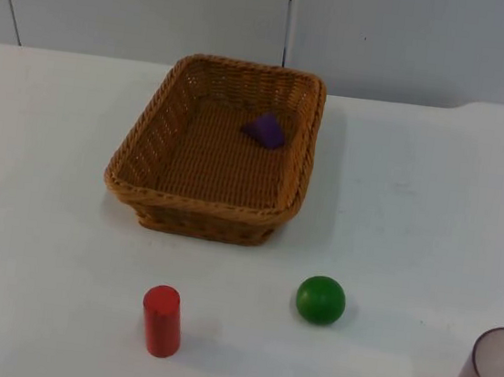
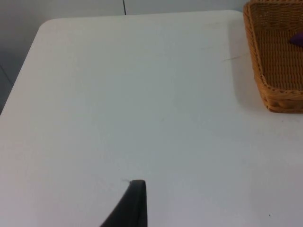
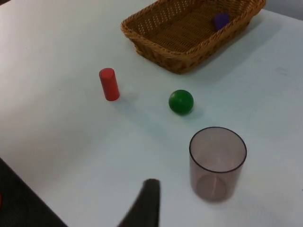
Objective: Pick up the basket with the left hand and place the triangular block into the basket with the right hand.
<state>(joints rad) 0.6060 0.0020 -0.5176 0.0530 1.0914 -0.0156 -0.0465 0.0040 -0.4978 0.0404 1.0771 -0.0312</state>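
the purple triangular block (image 1: 265, 129) lies in the far right part of the wicker basket (image 1: 146, 153), its long axis unclear, and the left gripper is open, the right one opening.

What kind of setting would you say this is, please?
Probably a robot test bench, not a home: a bare white table against a grey partition wall, with practice props laid out: a wicker basket, a red cylinder and a green ball.

A white bench (image 2: 142, 104) meets a grey wall. A woven wicker basket (image 2: 265, 71) rests on it, a purple block (image 2: 297, 39) inside. One black fingertip (image 2: 131, 205) of the left end effector hovers above the bench.
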